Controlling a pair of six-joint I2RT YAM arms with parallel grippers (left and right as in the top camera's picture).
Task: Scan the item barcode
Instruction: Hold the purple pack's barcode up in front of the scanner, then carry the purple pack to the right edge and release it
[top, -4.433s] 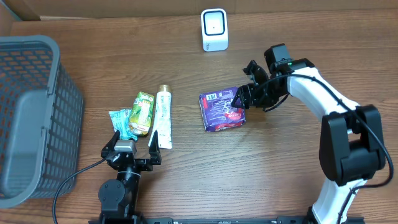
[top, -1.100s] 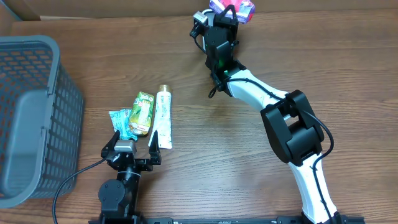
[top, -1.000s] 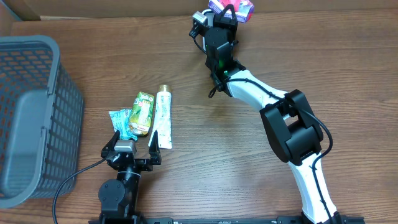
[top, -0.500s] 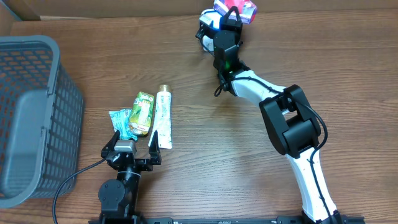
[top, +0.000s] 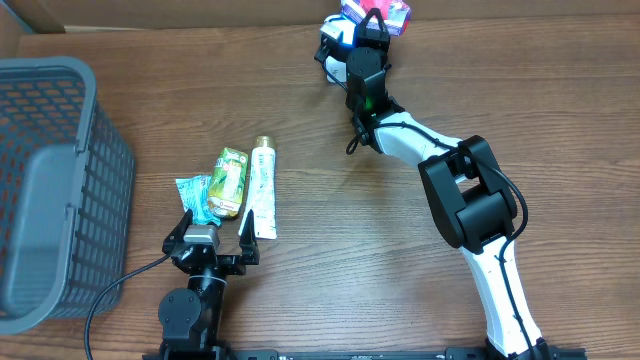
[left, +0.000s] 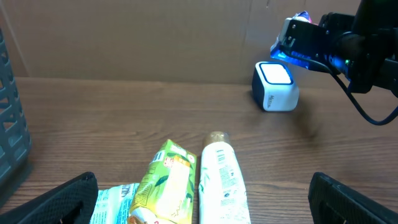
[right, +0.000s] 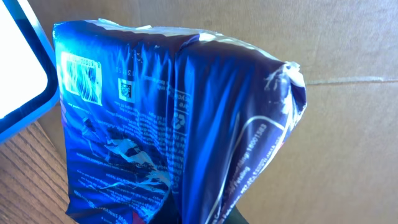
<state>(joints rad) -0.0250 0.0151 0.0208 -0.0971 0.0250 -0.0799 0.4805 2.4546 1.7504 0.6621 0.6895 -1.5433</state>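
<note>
No wording is legible. The blue packet (right: 174, 124) carries a barcode (right: 81, 78) at its upper left, with a small square code (right: 126, 89) beside it. Print on the white tube (left: 219, 180) and the green packet (left: 168, 183) is too blurred to read.

You are working at a mock shop checkout: a barcode scanner (left: 275, 86), a grey shopping basket (top: 105, 190), a green packet (top: 229, 182) and a white tube (top: 262, 188) on a wooden table (top: 330, 260).

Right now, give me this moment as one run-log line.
right gripper: shut on purple packet, held close to scanner | left gripper: open, empty, near tube | scan: not confirmed
</note>
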